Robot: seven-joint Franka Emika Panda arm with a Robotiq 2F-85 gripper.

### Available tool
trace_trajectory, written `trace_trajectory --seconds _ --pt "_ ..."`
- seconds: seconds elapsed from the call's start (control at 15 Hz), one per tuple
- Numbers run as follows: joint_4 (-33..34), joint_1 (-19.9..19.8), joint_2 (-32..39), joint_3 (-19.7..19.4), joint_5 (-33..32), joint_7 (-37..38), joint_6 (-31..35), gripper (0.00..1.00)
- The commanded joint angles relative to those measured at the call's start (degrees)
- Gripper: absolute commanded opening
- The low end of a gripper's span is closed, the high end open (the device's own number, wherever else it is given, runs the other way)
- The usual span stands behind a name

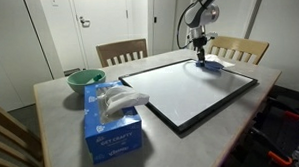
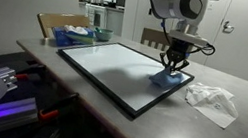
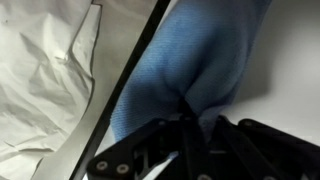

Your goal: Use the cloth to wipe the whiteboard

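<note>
1. In an exterior view, the black-framed rectangular whiteboard (image 1: 195, 90) lies flat on the grey table (image 1: 51, 117), filling the centre and right of the frame.
   - The blue fabric cloth (image 1: 213, 64) sits on the board's far corner, in the upper right of the frame.
   - The black Robotiq gripper (image 1: 201, 58) points down at a slight tilt onto the cloth.
   - A blue cardboard tissue box (image 1: 113, 127) stands at lower centre-left with a white tissue sticking out.
   - A green round bowl (image 1: 85, 80) is behind the box, and 2 wooden chairs (image 1: 121, 51) stand at the table's far side.
2. In an exterior view from another angle, the whiteboard (image 2: 114, 67) runs diagonally across the middle.
   - The cloth (image 2: 168, 79) is right of centre, on the board near its right-hand edge.
   - The gripper (image 2: 172, 65) is directly above the cloth and touching it.
   - A crumpled white tissue (image 2: 212, 102) lies on the table just beyond the board's frame, at the right.
   - The tissue box (image 2: 74, 36) is small in the upper left.
3. In the wrist view, the cloth (image 3: 195, 55) fills the centre and top.
   - The gripper (image 3: 187, 113) comes in from the bottom edge, its dark fingers (image 3: 160, 140) pinched together on a bunched fold of the cloth.
   - The board's dark frame crosses the picture diagonally, and the cloth's left edge reaches it.
   - The crumpled tissue (image 3: 45, 70) fills the left side.
</note>
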Motion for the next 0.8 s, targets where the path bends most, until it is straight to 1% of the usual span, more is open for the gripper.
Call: trace_trajectory --seconds 0.0,0.13,0.33,0.53,0.73 --pt "-8.6 -2.1 -0.6 2.4 3.6 0.4 7.1 0.02" --pt "-10.9 -2.3 -2.1 2.4 4.5 0.4 7.6 0.02" --pt "-13.6 -2.4 -3.9 2.4 5.2 -0.4 6.6 0.02" --pt "-15.8 -1.9 -5.4 1.8 4.9 0.3 6.2 0.02" --pt "-17.6 -1.0 -6.7 0.8 3.2 1.3 5.7 0.02"
